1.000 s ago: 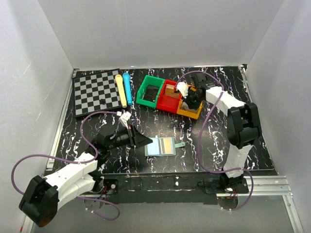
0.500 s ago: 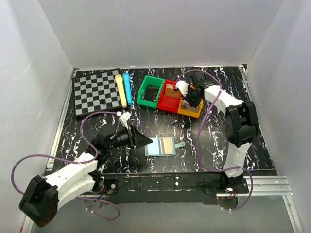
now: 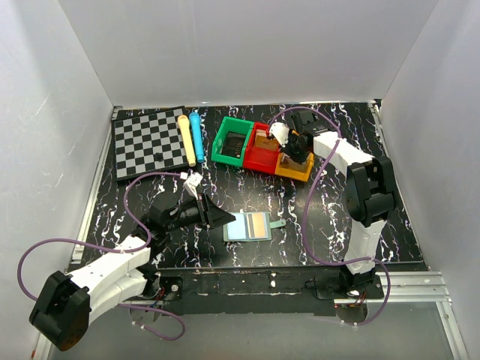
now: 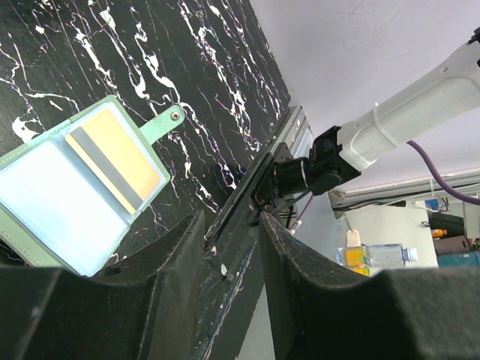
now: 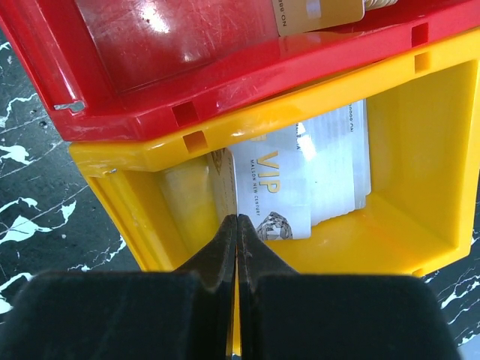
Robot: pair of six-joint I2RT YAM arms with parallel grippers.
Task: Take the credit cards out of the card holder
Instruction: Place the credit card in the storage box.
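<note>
The card holder (image 3: 248, 226) lies open on the black marbled table, pale blue with teal edging and a tab (image 4: 161, 124). A tan-orange credit card (image 4: 112, 157) with a grey stripe sits in its right panel. My left gripper (image 3: 227, 217) rests just left of the card holder (image 4: 75, 195), partly open with nothing between its fingers (image 4: 180, 255). My right gripper (image 3: 291, 155) hangs over the orange bin (image 5: 420, 150), shut (image 5: 238, 219) on a tan card (image 5: 223, 180) seen almost edge-on. A white VIP card (image 5: 300, 180) lies in that bin.
A green bin (image 3: 232, 140), red bin (image 3: 261, 155) and the orange bin (image 3: 296, 172) stand in a row at the back. Another tan card (image 5: 315, 15) lies in the red bin. A checkerboard (image 3: 150, 142) with a yellow stick (image 3: 184, 139) and a blue stick (image 3: 197, 135) is at the back left.
My right gripper has shifted slightly back and left over the bins. The left arm and the card holder have not moved.
</note>
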